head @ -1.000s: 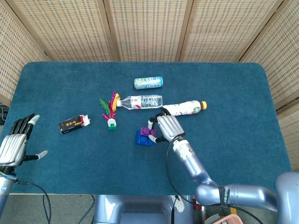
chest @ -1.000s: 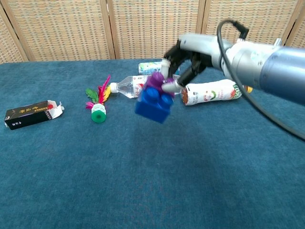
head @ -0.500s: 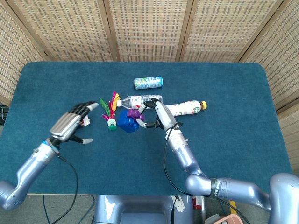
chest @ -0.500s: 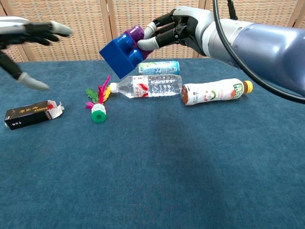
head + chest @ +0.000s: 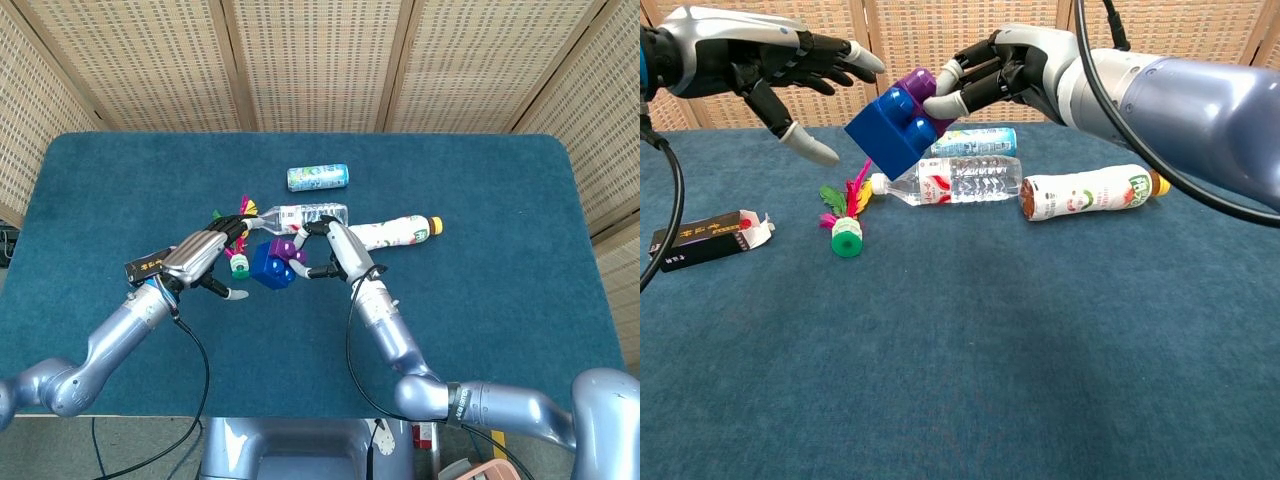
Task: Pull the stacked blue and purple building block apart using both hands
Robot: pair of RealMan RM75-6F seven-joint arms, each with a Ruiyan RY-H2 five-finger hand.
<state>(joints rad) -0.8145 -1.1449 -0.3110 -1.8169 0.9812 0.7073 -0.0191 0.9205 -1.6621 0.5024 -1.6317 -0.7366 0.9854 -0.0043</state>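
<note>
My right hand (image 5: 995, 75) (image 5: 335, 250) holds the stacked blocks in the air above the table, pinching the purple block (image 5: 923, 84) (image 5: 288, 245). The larger blue block (image 5: 890, 128) (image 5: 269, 269) is still joined to it and hangs tilted down to the left. My left hand (image 5: 775, 62) (image 5: 203, 256) is open with fingers spread, hovering just left of the blue block and not touching it.
On the blue table (image 5: 1040, 350) lie a clear water bottle (image 5: 945, 181), a white yellow-capped bottle (image 5: 1090, 193), a small can (image 5: 975, 140), a feathered shuttlecock (image 5: 845, 215) and a black carton (image 5: 705, 240). Wicker screens stand behind.
My left hand has swung in from the left and now hovers close beside the blue block. My right hand has kept the stack raised, lifting it higher.
</note>
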